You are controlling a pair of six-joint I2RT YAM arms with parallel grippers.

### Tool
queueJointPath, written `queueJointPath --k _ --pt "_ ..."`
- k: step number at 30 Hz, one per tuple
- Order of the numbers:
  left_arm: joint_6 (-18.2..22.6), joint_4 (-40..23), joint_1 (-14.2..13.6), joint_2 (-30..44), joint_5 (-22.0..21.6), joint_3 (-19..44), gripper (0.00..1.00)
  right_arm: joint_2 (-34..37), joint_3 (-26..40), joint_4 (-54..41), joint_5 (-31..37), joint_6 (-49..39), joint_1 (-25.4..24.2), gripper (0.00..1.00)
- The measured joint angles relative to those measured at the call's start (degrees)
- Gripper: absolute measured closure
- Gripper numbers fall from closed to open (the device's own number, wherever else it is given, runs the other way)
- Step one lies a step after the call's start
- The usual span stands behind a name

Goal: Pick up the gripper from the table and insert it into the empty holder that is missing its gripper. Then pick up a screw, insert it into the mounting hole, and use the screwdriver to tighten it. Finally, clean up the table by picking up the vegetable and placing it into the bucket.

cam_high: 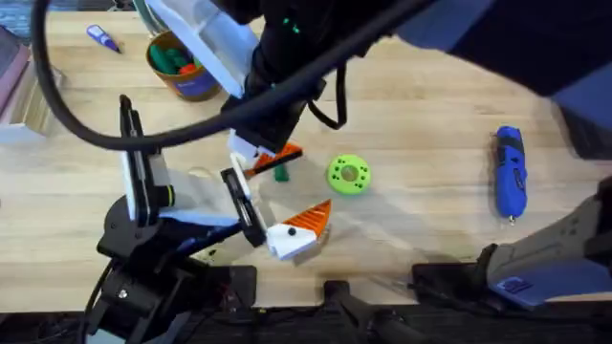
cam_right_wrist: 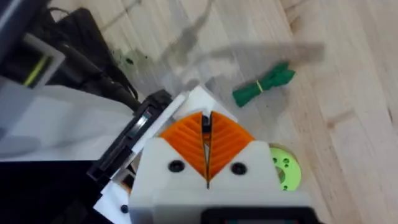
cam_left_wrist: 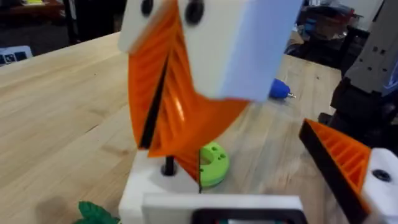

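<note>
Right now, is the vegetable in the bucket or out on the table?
Out: the vegetable lies on the bare wood table, apart from the bucket.

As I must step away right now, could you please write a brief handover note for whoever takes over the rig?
Right hand: shut, poised over the left hand's white holder, where a dark screw stands.
Left hand: open.
Screwdriver lies untouched far right; vegetable lies beside the hands; bucket sits far left.
Unclear whether the holder is filled yet.
Left: tightening, vegetable into bucket.
</note>
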Motion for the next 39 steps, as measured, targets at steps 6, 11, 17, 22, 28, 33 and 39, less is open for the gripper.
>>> queueJointPath --k 6,11,17,22,28,33,39 --pt "-0.4 -0.1 0.0 0.1 0.2 0.0 0.015 2.0 0.1 -0.5 -0.4 0.0 0.0 0.995" --pt "-0.4 -0.1 0.0 0.0 0.2 0.0 0.015 2.0 0.2 -0.4 -0.6 0.0 0.0 0.995" --pt "-0.4 -0.1 0.0 0.0 0.3 0.0 0.015 2.0 0.2 -0.1 -0.2 -0.1 -0.1 0.496" --pt "-0.2 -0.1 0.0 0.0 0.4 0.0 0.014 2.0 1.1 -1.1 0.9 -0.4 -2.3 0.021" --pt "-0.1 -0.1 0.0 0.0 0.5 0.0 0.014 -0.5 2.7 -3.0 0.4 -0.4 -5.9 0.012" --pt "0.0 -0.1 0.0 0.0 0.5 0.0 0.015 -7.3 3.4 -4.6 0.3 -0.4 -11.3 0.012" --pt "0.0 -0.1 0.0 0.0 0.5 0.0 0.014 -14.6 4.2 -14.3 -0.4 -0.3 -20.9 0.011"
